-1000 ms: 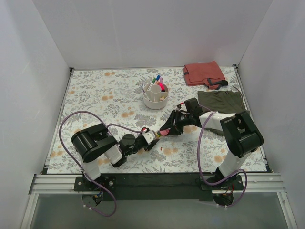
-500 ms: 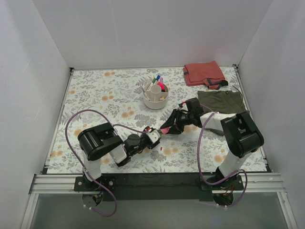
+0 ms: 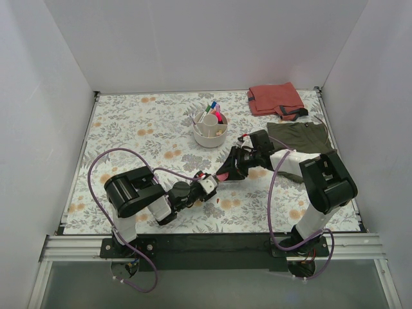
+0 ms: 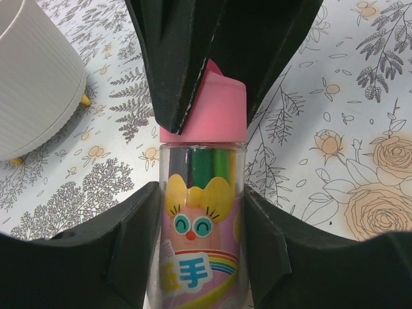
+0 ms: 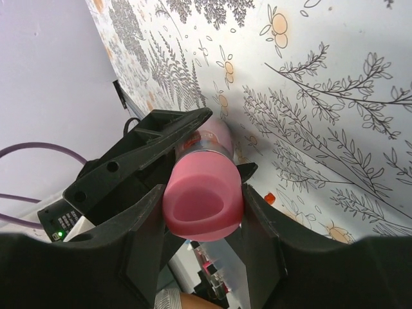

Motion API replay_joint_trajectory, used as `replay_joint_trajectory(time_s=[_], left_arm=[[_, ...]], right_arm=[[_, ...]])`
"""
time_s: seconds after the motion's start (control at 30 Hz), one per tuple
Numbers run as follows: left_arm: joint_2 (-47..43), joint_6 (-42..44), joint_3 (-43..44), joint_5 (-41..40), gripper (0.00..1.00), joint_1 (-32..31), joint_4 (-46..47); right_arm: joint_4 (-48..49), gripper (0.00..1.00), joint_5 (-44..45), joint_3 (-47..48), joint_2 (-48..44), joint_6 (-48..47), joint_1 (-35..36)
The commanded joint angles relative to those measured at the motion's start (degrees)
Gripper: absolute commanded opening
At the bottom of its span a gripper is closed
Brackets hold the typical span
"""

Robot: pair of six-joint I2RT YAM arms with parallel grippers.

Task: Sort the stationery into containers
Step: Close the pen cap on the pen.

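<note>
The patterned tube [image 4: 201, 257], short of the white bowl [image 3: 207, 142], remained clamped at its body by the left gripper [image 4: 199, 196] and at its pink cap [image 5: 203, 196] by the right gripper [image 5: 201, 193] over 1 s, the left having crept slightly rightward, so the tube was probably being closed with its cap, not yet sorted.

A folded red cloth [image 3: 275, 98] lies far right on the floral table cover [image 3: 141, 129], an olive-green cloth [image 3: 301, 136] just beside it.

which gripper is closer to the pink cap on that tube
Right. The right gripper is clamped on the pink cap itself; the left gripper holds the clear body of the tube just below that cap.
</note>
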Motion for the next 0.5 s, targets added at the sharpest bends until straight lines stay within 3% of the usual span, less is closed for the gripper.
replay_joint_trajectory(time_s=[0.0,0.17,0.23,0.27,0.3,0.33,0.47], left_arm=[[-0.04,-4.97,4.67,8.98,0.00,-2.41,-4.62],[-0.22,-5.59,5.12,10.21,0.34,-2.41,-6.30],[-0.22,-5.94,5.47,10.82,0.39,-2.41,-6.92],[-0.13,-5.94,5.56,10.91,0.36,-2.41,-7.01],[-0.04,-6.12,5.56,11.00,0.23,-2.41,-7.01],[0.05,-6.38,5.38,10.83,0.01,-2.41,-6.31],[0.57,-7.08,4.24,9.34,0.00,-2.41,-0.69]], right_arm=[[-0.96,0.01,-17.37,4.06,-1.93,-2.17,7.35],[-2.54,0.01,-15.96,4.77,-3.69,-5.42,8.15],[-2.63,0.01,-15.87,4.42,-3.96,-5.86,8.15],[-2.63,0.01,-15.78,4.41,-4.04,-6.21,8.15],[-4.03,0.01,-15.52,4.50,-4.13,-6.91,8.23],[-4.91,0.01,-15.43,4.76,-4.13,-7.27,8.24],[-5.01,0.01,-16.04,4.59,-3.96,-8.41,8.24]])
